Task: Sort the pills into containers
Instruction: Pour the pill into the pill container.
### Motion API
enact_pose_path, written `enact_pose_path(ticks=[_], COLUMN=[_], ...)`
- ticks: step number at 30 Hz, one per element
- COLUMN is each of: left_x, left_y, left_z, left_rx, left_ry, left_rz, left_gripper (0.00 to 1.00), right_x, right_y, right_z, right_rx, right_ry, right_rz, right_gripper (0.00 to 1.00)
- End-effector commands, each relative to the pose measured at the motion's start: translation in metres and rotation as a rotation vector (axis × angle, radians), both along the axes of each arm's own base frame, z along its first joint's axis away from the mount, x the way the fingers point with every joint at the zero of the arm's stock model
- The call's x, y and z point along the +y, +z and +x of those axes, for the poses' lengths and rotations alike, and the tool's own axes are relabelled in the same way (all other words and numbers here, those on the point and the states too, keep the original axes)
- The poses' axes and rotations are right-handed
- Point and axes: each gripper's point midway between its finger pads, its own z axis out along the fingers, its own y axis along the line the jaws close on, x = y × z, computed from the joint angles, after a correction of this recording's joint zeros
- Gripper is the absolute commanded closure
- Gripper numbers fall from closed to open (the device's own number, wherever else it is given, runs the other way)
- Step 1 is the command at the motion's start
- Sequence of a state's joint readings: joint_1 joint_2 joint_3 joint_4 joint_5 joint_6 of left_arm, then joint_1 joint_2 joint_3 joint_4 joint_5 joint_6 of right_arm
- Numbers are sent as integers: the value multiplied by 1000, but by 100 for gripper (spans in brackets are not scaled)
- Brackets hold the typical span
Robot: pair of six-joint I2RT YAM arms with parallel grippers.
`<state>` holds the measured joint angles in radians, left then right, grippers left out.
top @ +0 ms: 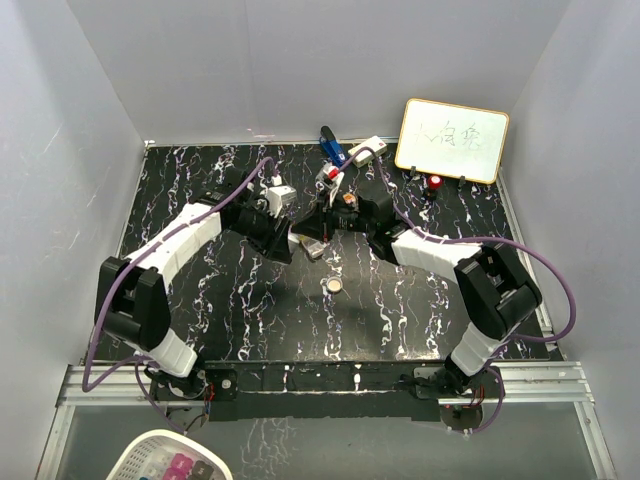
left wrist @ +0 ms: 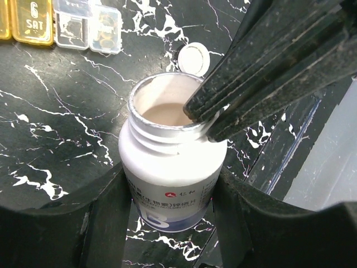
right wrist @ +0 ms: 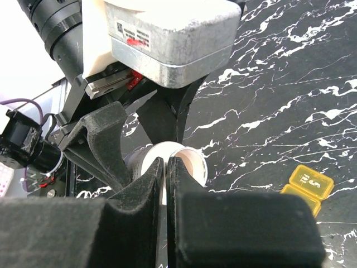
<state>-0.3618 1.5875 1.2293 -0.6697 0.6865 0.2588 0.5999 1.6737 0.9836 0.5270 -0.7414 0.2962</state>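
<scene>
Black, white-veined marble tabletop [top: 220, 320] is filling the floor of a grey-walled enclosure. Two arms are reaching over it from the near edge, the left arm [top: 180, 245] and the right arm [top: 470, 265] bending inward and meeting near the middle. A whiteboard [top: 453, 140] with faint handwriting is leaning at the far right corner. A white plastic basket [top: 170, 458] is showing at the bottom left, below the table's front rail.

At the centre, the left gripper [left wrist: 172, 176] is clamping a white pill bottle [left wrist: 162, 151] by its sides. The bottle is tilted in the air with its mouth uncapped, and a blue-and-red label is showing on its lower half. The right gripper [right wrist: 166, 167] is hanging over the bottle's mouth with its fingers pressed together, tips just above the rim on the side nearest the right arm. Whether anything is pinched between them, I cannot tell.

A pill organiser [left wrist: 33, 22] is lying on the tabletop beyond the bottle, its yellow sections printed "6 SAT" and its clear sections [left wrist: 89, 28] sitting right beside them. A blue object [top: 333, 148] is resting near the back wall. The round white cap [left wrist: 193, 57] is lying flat on the tabletop, below and to one side of the bottle.
</scene>
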Motion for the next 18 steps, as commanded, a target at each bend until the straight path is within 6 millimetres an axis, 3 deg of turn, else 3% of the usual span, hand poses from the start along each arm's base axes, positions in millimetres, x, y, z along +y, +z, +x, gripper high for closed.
enact_pose_path(ticks=[1,8,18], left_x=[-2,-1,7], left_y=[47,69,79], left_z=[33,31,35], left_rx=[-192,-259,-322], left_ry=[108,150,226], left_rz=[-62,-110,-107], left_gripper=[100,100,100], right_x=[5,5,4], right_y=[20,20,17], right_z=[-26,-21,-18], right_rx=[-34,-34,-30], right_ry=[88,64,50], right_rz=[27,24,15], right_gripper=[100,100,100])
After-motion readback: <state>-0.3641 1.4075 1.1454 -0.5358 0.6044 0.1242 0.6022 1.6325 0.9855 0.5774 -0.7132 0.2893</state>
